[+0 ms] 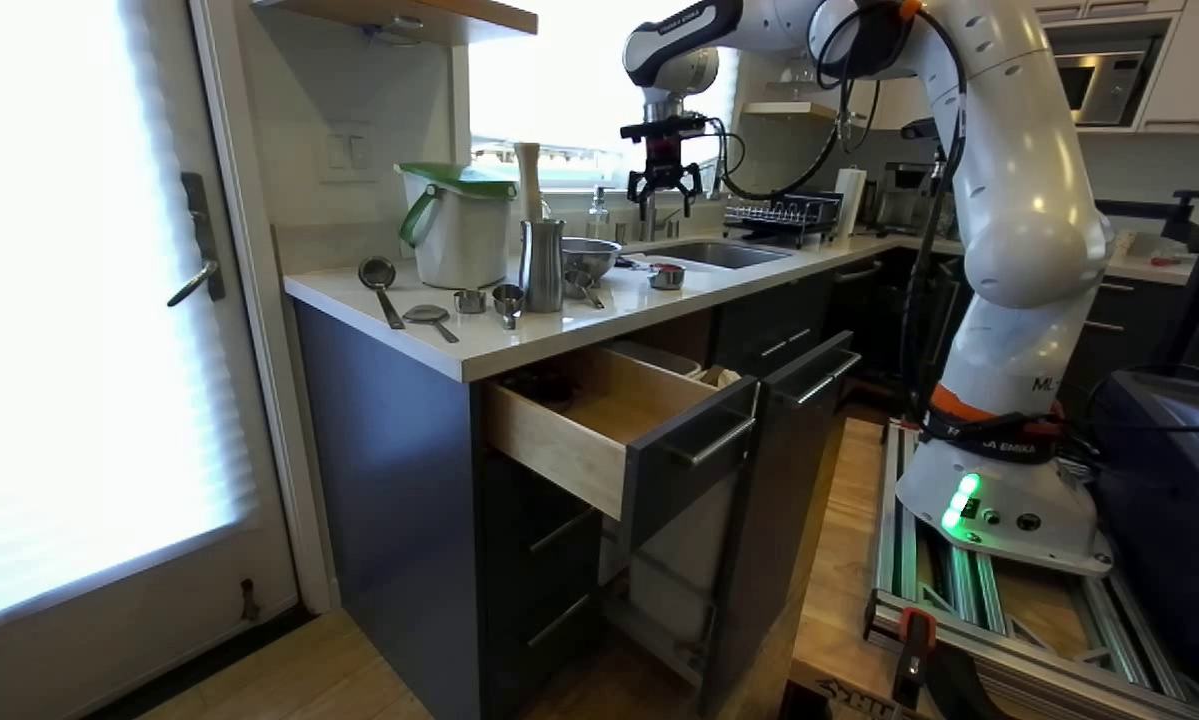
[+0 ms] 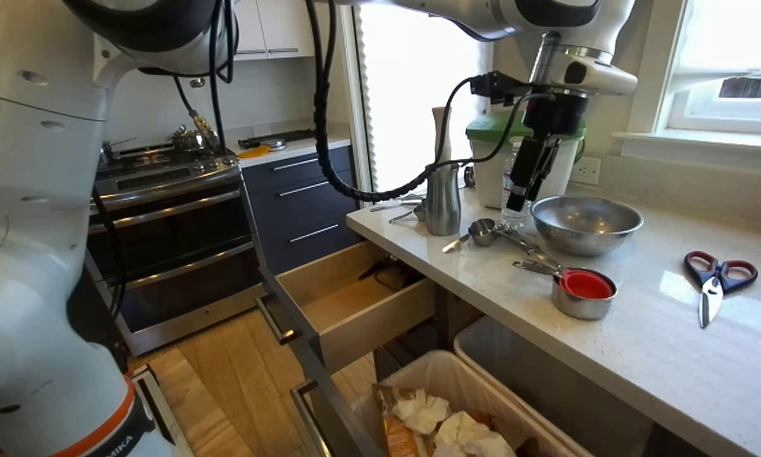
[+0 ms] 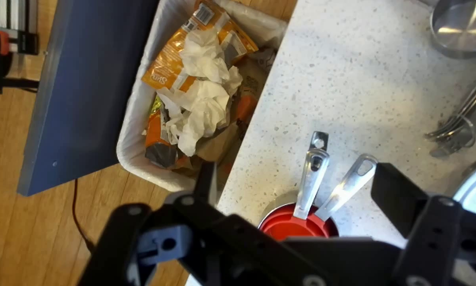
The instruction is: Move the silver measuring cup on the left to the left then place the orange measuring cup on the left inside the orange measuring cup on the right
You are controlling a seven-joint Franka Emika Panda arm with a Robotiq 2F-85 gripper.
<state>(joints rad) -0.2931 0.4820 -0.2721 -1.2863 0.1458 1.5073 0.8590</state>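
Observation:
My gripper (image 1: pixel 661 205) is open and empty, high above the counter; its fingers frame the cups in the wrist view (image 3: pixel 301 186). In an exterior view it also shows side-on (image 2: pixel 525 198). Two orange-red measuring cups (image 2: pixel 586 284) with silver handles sit nested inside a larger silver measuring cup (image 2: pixel 582 308) near the counter's front edge. In the wrist view, the red cups (image 3: pixel 289 226) lie below the fingers, partly hidden by the gripper; their handles fan apart. Another silver measuring cup (image 2: pixel 482 232) stands farther along. More small silver cups (image 1: pixel 469 301) stand near the counter's end.
A steel bowl (image 2: pixel 586 228), a steel shaker (image 2: pixel 443 206), a clear bottle (image 2: pixel 515 212) and a green-lidded bin (image 1: pixel 459 235) stand on the counter. Scissors (image 2: pixel 713 285) lie there too. Below, a drawer (image 1: pixel 559 440) and a trash pull-out (image 2: pixel 443 368) are open.

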